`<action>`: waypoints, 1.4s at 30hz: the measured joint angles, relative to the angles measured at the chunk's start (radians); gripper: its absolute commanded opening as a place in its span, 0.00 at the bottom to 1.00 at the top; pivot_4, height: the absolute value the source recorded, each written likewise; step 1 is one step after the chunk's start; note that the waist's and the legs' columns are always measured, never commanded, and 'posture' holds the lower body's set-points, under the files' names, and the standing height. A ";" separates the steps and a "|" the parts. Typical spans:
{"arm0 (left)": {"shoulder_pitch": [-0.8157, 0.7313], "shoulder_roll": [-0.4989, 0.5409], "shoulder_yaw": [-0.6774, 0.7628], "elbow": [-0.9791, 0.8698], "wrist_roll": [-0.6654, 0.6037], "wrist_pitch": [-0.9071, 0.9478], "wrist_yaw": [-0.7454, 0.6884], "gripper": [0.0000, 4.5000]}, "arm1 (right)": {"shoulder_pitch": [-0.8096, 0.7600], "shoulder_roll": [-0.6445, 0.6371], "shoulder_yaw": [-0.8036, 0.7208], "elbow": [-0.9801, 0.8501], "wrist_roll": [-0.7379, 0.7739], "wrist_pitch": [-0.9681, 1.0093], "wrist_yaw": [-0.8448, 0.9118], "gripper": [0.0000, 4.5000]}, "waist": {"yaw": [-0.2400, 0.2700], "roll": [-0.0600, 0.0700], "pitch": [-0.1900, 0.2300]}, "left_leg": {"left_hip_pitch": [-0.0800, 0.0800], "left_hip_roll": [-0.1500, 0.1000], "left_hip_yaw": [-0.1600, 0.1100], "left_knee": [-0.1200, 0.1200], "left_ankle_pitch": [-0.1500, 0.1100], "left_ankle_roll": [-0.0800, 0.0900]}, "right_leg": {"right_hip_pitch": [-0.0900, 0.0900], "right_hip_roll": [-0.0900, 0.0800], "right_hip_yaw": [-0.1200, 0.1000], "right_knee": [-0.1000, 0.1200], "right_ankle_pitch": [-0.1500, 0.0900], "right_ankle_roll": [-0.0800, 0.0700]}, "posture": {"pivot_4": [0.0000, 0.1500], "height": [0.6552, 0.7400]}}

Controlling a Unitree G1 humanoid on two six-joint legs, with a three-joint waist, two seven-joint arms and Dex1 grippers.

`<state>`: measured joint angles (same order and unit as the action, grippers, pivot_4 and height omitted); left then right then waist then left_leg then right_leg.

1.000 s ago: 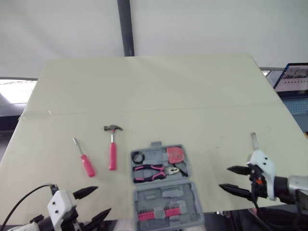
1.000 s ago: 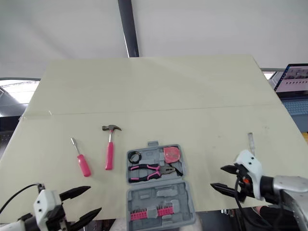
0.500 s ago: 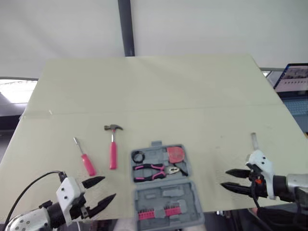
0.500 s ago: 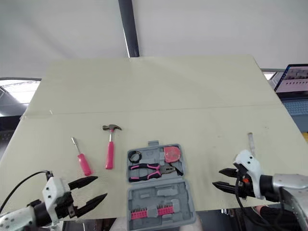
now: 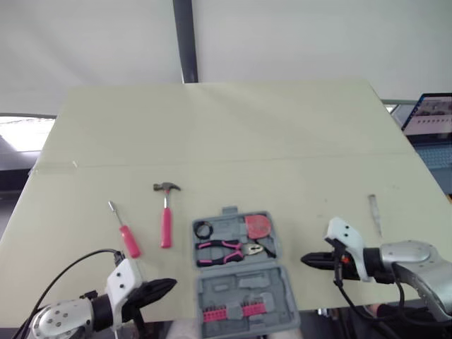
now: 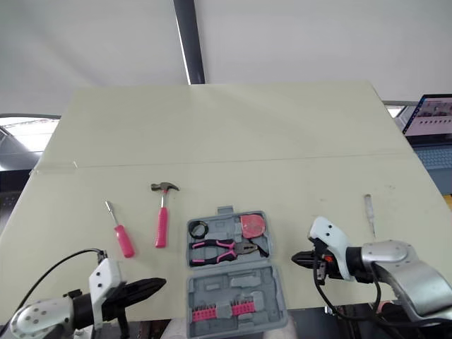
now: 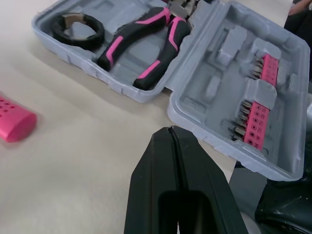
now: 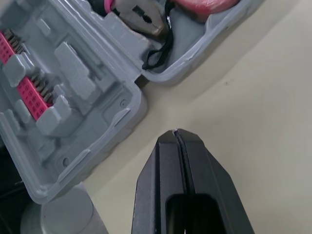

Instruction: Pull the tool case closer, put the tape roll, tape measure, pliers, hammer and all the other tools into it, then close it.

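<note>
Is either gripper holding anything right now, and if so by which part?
Nothing is held: the left gripper and right gripper have their jaws shut empty, beside the tool case.

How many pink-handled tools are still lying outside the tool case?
2: the screwdriver and, just to its right, the hammer, both left of the open tool case. None appear hidden.
</note>
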<state>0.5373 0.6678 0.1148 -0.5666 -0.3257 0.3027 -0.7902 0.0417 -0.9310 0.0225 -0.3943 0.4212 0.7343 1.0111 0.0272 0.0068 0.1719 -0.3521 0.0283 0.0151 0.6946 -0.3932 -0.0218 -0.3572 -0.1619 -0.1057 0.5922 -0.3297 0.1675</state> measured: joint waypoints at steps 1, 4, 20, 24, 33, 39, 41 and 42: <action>-0.019 0.000 -0.019 0.009 0.013 0.002 0.004 0.01 | -0.006 0.000 0.009 0.000 -0.002 0.010 -0.003 0.00 | 0.000 0.000 0.000 | 0.000 0.000 0.000 0.000 0.000 0.000 | 0.000 0.000 0.000 0.000 0.000 0.000 | 1.00 0.95; -0.082 -0.008 -0.062 0.062 0.044 0.014 0.025 0.01 | -0.021 -0.004 0.026 0.000 -0.002 0.053 -0.006 0.00 | -0.001 0.000 0.000 | 0.000 0.000 0.000 0.000 0.000 0.000 | 0.000 0.000 0.000 0.001 0.000 0.000 | 1.00 0.95; -0.199 -0.040 -0.188 0.235 0.150 -0.078 0.032 0.01 | -0.155 0.104 0.172 0.030 -0.033 0.110 -0.070 0.00 | 0.000 0.000 0.000 | 0.000 0.000 -0.001 0.003 0.000 0.000 | 0.000 0.000 0.000 0.002 0.000 0.000 | 1.00 0.95; -0.225 -0.056 -0.211 0.253 0.157 -0.090 0.033 0.01 | -0.160 0.113 0.193 0.032 -0.039 0.122 -0.079 0.00 | 0.001 0.000 0.000 | 0.000 0.000 -0.001 0.003 0.000 0.000 | 0.000 0.000 0.000 0.002 0.000 0.000 | 1.00 0.95; -0.284 -0.079 -0.254 0.257 0.172 -0.054 0.039 0.01 | -0.154 0.117 0.194 0.007 -0.036 0.150 -0.094 0.00 | -0.001 0.001 -0.001 | 0.000 0.000 -0.001 0.003 0.000 0.000 | 0.000 0.000 0.000 0.003 0.000 0.000 | 1.00 0.95; -0.301 -0.079 -0.261 0.240 0.173 -0.007 0.040 0.01 | -0.154 0.130 0.194 0.002 -0.036 0.168 -0.114 0.00 | 0.000 0.001 -0.001 | 0.000 0.000 -0.001 0.003 0.000 0.000 | 0.000 0.000 0.000 0.003 0.000 0.000 | 1.00 0.95; -0.311 -0.079 -0.264 0.228 0.175 0.016 0.040 0.01 | -0.154 0.131 0.194 0.002 -0.036 0.172 -0.119 0.00 | 0.001 0.001 -0.001 | -0.001 0.000 -0.001 0.003 0.000 0.000 | 0.000 0.000 0.000 0.003 0.000 0.000 | 1.00 0.95; -0.315 -0.079 -0.265 0.226 0.176 0.024 0.040 0.01 | -0.154 0.132 0.194 0.002 -0.037 0.173 -0.121 0.00 | 0.001 0.001 -0.001 | 0.000 0.000 -0.001 0.003 0.000 0.000 | 0.000 0.000 0.000 0.003 0.000 0.000 | 1.00 0.95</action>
<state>0.2223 0.5889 -0.1497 -0.3410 -0.1500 0.3267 -0.7497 -0.1128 -0.7992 0.2167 -0.3922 0.3846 0.9073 0.8904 0.0278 0.0078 0.1713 -0.3526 0.0281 0.0142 0.6976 -0.3931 -0.0219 -0.3576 -0.1621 -0.1061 0.5952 -0.3294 0.1679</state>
